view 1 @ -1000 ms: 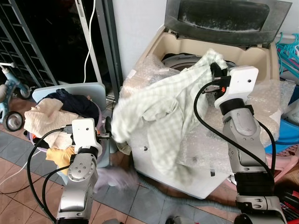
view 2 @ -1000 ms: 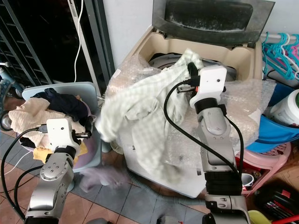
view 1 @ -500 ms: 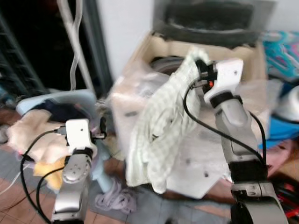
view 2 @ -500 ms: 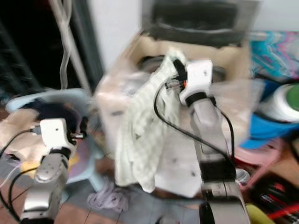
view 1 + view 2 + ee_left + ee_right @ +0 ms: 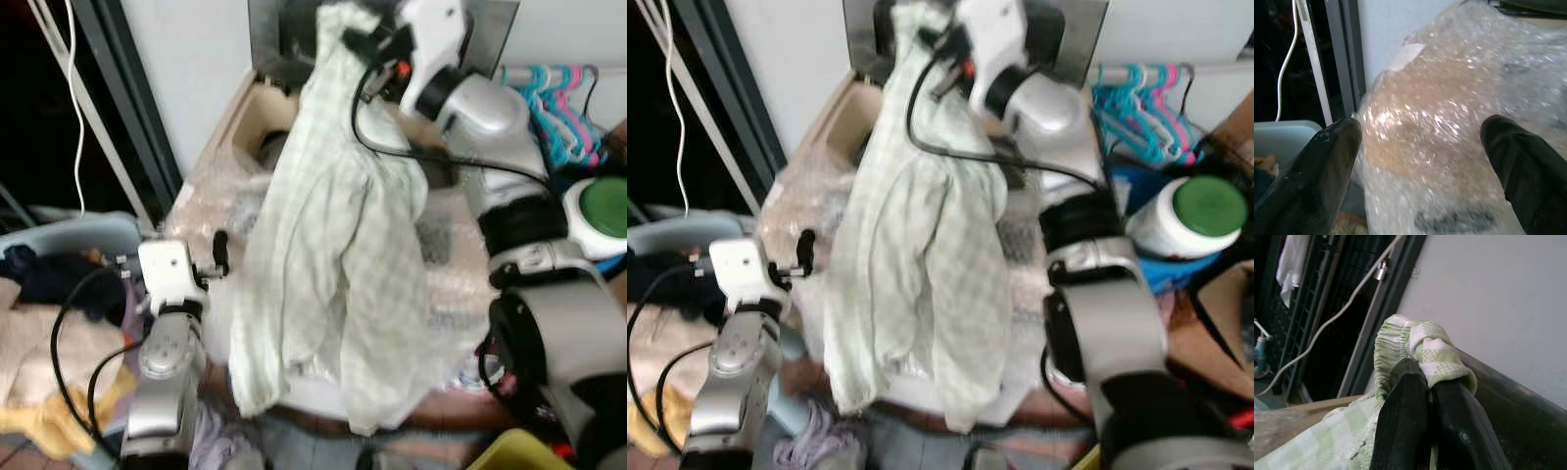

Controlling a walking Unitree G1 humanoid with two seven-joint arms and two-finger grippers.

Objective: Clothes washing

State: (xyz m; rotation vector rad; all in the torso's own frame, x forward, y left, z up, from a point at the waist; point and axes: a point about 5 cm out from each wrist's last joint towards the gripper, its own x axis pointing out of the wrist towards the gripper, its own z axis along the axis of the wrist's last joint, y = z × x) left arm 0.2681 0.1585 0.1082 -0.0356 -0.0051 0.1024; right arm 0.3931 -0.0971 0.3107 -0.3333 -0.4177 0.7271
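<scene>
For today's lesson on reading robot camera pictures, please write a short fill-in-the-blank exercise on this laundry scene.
1. The right gripper is shut on a pale ____ checked garment.
2. The garment hangs in front of the washing machine, whose lid is ____.
3. The left gripper has its fingers ____, facing bubble wrap.
4. The white jar has a ____ lid.

Missing words: green; up; open; green

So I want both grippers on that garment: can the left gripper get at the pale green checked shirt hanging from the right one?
Probably yes: the left gripper, open, sits beside the pale green checked shirt, nothing between.
</scene>
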